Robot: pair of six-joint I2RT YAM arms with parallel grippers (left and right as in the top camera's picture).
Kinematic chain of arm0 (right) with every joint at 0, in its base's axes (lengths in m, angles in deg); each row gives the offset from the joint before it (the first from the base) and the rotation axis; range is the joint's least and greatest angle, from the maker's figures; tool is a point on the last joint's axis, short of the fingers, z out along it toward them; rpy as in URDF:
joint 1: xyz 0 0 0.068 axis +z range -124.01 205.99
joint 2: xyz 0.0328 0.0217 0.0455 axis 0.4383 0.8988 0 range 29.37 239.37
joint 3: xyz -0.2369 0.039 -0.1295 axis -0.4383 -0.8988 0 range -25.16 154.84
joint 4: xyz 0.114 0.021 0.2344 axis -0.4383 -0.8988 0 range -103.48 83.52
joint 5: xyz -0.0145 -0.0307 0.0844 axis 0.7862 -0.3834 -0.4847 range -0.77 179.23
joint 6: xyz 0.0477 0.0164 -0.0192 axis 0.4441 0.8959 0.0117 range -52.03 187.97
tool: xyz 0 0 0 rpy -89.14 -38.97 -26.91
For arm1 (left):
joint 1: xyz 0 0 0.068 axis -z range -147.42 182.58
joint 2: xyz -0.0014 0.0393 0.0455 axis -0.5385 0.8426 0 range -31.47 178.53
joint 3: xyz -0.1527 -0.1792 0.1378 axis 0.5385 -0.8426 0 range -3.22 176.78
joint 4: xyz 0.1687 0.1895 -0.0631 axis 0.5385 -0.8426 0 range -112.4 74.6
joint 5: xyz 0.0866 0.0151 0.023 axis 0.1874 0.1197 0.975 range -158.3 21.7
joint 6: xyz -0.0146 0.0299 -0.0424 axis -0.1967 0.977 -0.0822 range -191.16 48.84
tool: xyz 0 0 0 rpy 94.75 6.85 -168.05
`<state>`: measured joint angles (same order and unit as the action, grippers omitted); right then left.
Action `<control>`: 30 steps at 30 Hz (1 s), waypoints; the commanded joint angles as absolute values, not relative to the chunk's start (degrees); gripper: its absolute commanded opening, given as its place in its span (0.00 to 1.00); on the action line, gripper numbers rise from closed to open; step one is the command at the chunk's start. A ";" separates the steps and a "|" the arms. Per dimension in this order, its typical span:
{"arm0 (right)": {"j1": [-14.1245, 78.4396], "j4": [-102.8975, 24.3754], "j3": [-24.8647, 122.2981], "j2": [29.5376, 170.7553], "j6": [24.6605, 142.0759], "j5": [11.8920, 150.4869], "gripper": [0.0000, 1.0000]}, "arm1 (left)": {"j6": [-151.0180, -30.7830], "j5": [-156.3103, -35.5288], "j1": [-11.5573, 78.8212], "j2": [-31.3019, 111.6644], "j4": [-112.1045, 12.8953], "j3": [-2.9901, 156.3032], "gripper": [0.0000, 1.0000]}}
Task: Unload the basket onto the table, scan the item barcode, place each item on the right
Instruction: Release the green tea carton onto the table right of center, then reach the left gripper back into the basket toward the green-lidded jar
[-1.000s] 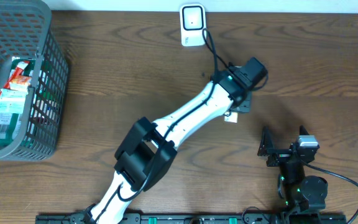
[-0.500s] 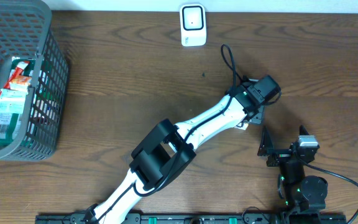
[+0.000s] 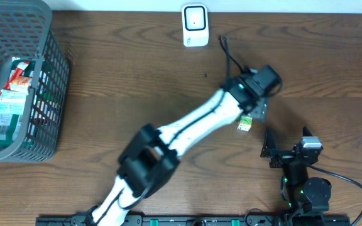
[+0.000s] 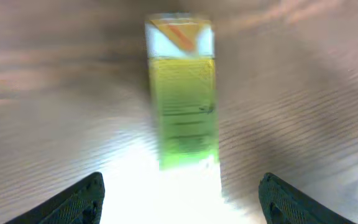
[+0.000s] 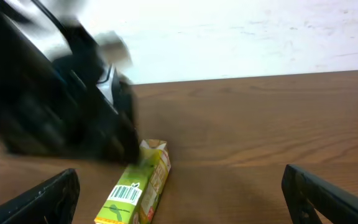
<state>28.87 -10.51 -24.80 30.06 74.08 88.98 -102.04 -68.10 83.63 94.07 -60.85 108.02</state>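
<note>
The item, a small green carton [image 3: 244, 124], lies flat on the wooden table just in front of my left gripper [image 3: 258, 110]. In the left wrist view the carton [image 4: 182, 93] lies lengthwise ahead of the fingers, and the left gripper [image 4: 182, 202] is open and holds nothing. From the right wrist the carton [image 5: 138, 190] shows its barcode label [image 5: 124, 194] facing up. My right gripper [image 5: 182, 205] is open and empty, near the table's front edge [image 3: 288, 143], a short way from the carton. The white scanner [image 3: 195, 25] stands at the back edge.
A grey wire basket [image 3: 49, 94] with several packaged goods sits at the far left. A black cable [image 3: 228, 53] runs along the left arm [image 3: 187, 125], which reaches diagonally across the table. A pale wall [image 5: 241, 37] lies beyond the table.
My left gripper has opened and let go of the carton, which now rests on the table. The left arm swung right, then drew back a little. The right arm has not moved.
</note>
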 commanded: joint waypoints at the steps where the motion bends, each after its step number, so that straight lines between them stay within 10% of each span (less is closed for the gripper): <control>1: 29.09 -10.73 -24.86 29.71 74.76 88.94 0.99 | -97.62 -65.45 79.06 85.94 -64.28 110.58 0.80; 20: 29.09 -10.75 -24.86 29.71 74.76 88.92 0.99 | -100.83 -60.12 14.93 53.90 -79.17 110.88 0.80; 30: 29.09 -10.75 -24.86 29.71 74.76 88.92 0.99 | -97.77 -60.14 4.27 62.64 -89.18 107.89 0.80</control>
<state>28.91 -10.51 -24.80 30.06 74.08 88.98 -100.88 -60.23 4.68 58.97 -87.06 109.42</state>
